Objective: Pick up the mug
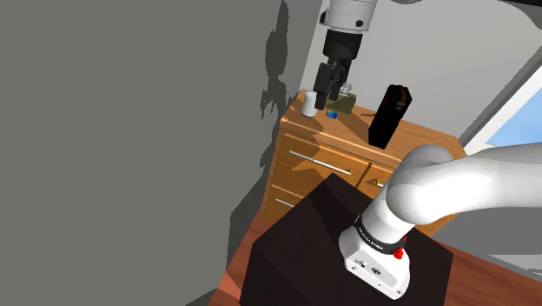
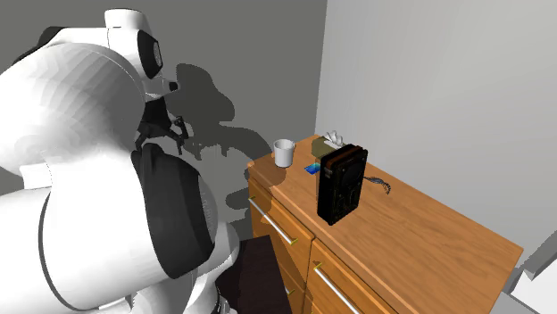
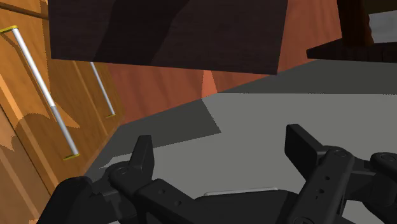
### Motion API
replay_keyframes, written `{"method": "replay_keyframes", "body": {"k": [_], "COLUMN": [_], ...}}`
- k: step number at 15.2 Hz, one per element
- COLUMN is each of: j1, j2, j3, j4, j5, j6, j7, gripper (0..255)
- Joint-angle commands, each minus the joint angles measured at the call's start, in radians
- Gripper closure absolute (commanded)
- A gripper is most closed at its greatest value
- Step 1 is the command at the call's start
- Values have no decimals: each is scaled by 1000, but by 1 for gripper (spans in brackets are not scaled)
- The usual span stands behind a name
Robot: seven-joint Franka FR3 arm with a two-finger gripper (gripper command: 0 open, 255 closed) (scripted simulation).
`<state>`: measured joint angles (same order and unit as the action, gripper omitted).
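A white mug (image 1: 310,104) stands upright on the near left corner of a wooden dresser's top (image 1: 408,139); in the second exterior view the mug (image 2: 284,152) is on the top's far left corner. My black gripper (image 1: 327,97) hangs high, pointing down. In the second exterior view the gripper (image 2: 178,138) is off the dresser's side, well apart from the mug. In the wrist view the gripper (image 3: 222,153) is open, its fingers (image 3: 143,158) wide apart with nothing between them, looking at the grey wall and the drawer fronts.
On the dresser stand a tall black box (image 2: 342,183), a tissue box (image 2: 332,138) and a small blue thing (image 2: 312,168). Drawers with metal handles (image 3: 48,95) face the dark stand (image 1: 339,252). Grey walls meet behind the dresser.
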<state>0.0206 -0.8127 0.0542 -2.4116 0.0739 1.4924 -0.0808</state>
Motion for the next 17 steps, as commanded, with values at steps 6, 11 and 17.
{"method": "replay_keyframes", "body": {"k": [6,11,17], "j1": [-38,-74,-108], "j2": [84,197,362], "j3": [-77,-153,-239], "j4": [-20,-9,46], "j5": [-78,-142,-193], "j6": [110,223,352], "j7": [-96,-184,-286], "gripper": [0,0,0]}}
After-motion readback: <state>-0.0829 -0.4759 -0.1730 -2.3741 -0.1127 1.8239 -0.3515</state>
